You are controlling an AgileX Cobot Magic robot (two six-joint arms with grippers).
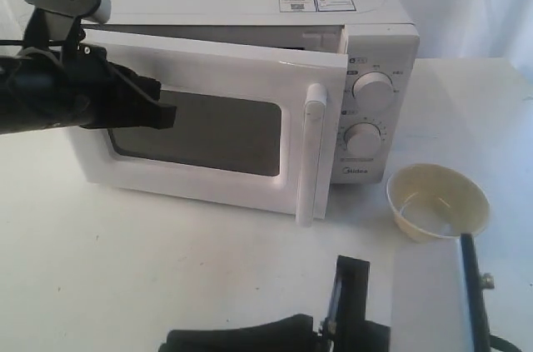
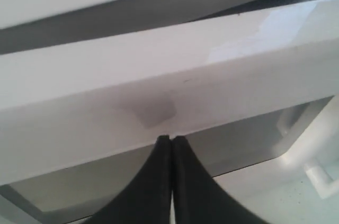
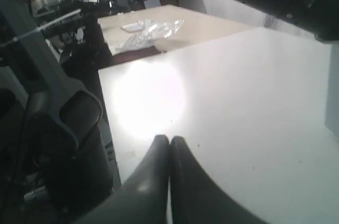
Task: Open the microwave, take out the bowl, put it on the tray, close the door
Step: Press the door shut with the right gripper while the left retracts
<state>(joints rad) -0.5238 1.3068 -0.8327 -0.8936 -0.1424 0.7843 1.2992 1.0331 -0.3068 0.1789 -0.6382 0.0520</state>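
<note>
L fingers (image 2: 159, 152): pressed together, no gap, nothing between them; tips sit against the top edge of the door (image 2: 159, 91), beside a faint grey smudge. In the ext. view the L gripper (image 1: 165, 115) lies in front of the dark window (image 1: 216, 136), its arm coming in from the left at about door height. R fingers (image 3: 183, 155): also closed tip to tip, holding nothing, over bare white table (image 3: 238, 102), not touching any task item. R gripper (image 3: 169, 140) is low at the near edge of the scene, well apart from microwave and bowl. Door (image 1: 208, 65) is ajar: hinged on the left, handle side swung out from the body, a dark gap showing along the top. Vertical white bar handle (image 1: 315, 152) is clear of both grippers. Microwave (image 1: 250, 11) sits at the back of the table, stickers (image 1: 316, 0) on top, two round dials (image 1: 372, 90) on the panel right of the door. Bowl (image 1: 437, 200): out of the oven, upright, empty, cream w/ glossy inside, on the table surface front-right of the dial panel, near it but not touching. It appears to rest on the white table, behind a pale grey part of the R arm w/ a dark right edge.
</note>
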